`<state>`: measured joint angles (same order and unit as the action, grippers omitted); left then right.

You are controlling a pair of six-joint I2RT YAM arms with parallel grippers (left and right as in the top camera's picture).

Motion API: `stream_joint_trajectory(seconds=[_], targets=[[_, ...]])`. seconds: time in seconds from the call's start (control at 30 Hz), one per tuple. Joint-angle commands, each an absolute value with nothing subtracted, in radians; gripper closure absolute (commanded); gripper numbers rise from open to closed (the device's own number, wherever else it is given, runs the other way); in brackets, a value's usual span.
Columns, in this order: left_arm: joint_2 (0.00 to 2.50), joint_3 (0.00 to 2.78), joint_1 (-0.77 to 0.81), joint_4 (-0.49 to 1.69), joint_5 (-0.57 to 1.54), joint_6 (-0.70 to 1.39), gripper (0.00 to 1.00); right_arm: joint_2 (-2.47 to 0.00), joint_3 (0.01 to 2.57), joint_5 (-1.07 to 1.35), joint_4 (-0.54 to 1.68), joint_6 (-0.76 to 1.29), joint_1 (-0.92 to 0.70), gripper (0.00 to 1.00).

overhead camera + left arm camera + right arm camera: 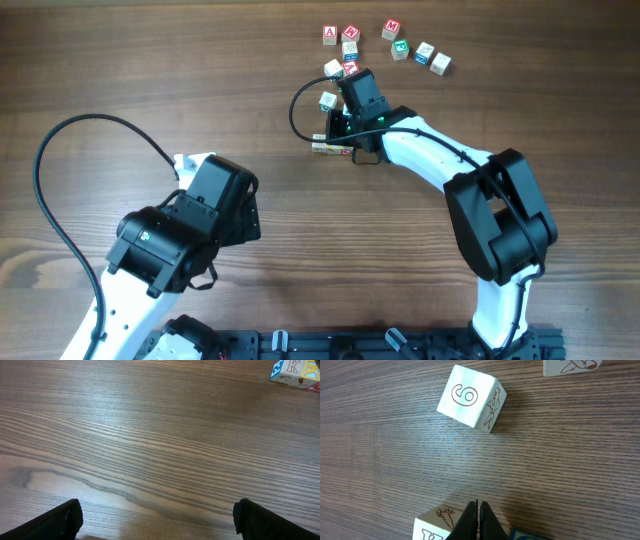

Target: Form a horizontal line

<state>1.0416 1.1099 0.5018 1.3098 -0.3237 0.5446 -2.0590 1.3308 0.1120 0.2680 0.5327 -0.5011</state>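
The row of small letter cubes (324, 146) lies near the centre; its pale, yellow and red cubes show, partly hidden under my right gripper (346, 148). In the right wrist view the gripper (477, 516) is shut and empty, its tips low between a pale cube with a carrot drawing (432, 525) and a blue-edged cube (532, 536). My left gripper (157, 520) is open and empty over bare wood, well left of the row; in the overhead view it (190, 165) sits at the lower left.
A white cube marked 6 (470, 397) lies just beyond the row, also in the overhead view (328, 100). Several loose letter cubes (400, 48) are scattered at the back. A cube (295, 370) shows at the left wrist view's top right. A black cable (300, 105) loops beside the right gripper.
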Motion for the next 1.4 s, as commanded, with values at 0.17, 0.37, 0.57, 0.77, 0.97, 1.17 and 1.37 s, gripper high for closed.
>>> stream_joint_trajectory(seconds=[0.17,0.37,0.57,0.77,0.97,1.17,1.37], targets=[[1.04,1.11,0.498,1.31,-0.323,0.555,0.0,-2.07,1.348,0.126,0.27,0.524,-0.505,0.96],[1.04,1.11,0.498,1.31,-0.323,0.555,0.0,-2.07,1.348,0.126,0.27,0.524,-0.505,0.96],[1.04,1.11,0.498,1.31,-0.323,0.555,0.0,-2.07,1.348,0.113,0.216,0.522,-0.505,0.96],[1.04,1.11,0.498,1.31,-0.323,0.555,0.0,-2.062,1.348,0.283,0.084,0.426,-0.509,0.95],[1.04,1.11,0.498,1.31,-0.323,0.554,0.0,-2.062,1.348,0.368,0.113,0.394,-0.543,0.95],[1.04,1.11,0.498,1.31,-0.323,0.555,0.0,-2.062,1.348,0.294,0.152,0.396,-0.584,0.96],[1.04,1.11,0.498,1.31,-0.323,0.555,0.0,-2.062,1.348,0.202,0.21,0.448,-0.588,0.95]])
